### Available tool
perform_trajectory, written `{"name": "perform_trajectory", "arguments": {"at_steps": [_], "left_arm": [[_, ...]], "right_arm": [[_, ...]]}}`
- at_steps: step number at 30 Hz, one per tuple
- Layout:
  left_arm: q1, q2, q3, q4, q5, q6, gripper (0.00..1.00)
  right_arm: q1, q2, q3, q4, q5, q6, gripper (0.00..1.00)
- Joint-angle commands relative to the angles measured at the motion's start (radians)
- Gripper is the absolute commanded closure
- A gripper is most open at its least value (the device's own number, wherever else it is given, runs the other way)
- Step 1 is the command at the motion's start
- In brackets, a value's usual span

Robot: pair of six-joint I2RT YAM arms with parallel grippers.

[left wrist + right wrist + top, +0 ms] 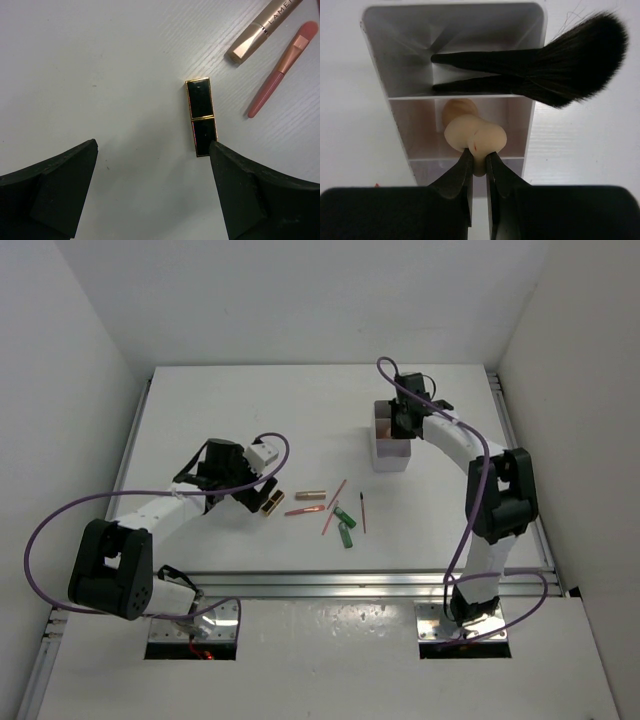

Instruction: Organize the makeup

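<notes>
Right pincer (479, 157) pinches a soft, dented beige egg-shaped sponge (473, 135)

I'm looking at a white table (250, 420) whose surface shows a faint grain in the left wrist view. A white rectangular box (392, 454) stands toward the far right. A loose cluster lies flat in the near middle. The black-and-gold lipstick (271, 504) is leftmost, and the copper tube (311, 494) is just right of it. A pink applicator brush (305, 510) lies beside the tube, then a thin pink pencil (334, 506) lying diagonally. Next come a green bottle (346, 532) by the pencil's near end and a thin dark-tipped pencil (362, 512), rightmost.
</notes>
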Motion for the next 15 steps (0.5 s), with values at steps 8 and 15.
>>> {"name": "perform_trajectory", "arguments": {"at_steps": [8,15], "left_arm": [[-0.008,-0.028,-0.019,0.025,0.023,0.021,0.0],[-0.028,0.006,-0.01,0.025,0.078,0.04,0.0]], "right_arm": [[-0.007,0.034,0.062,-0.015,-0.062,-0.044,0.47],[-0.006,-0.049,0.056,-0.081,-0.08,-0.079,0.22]]}}
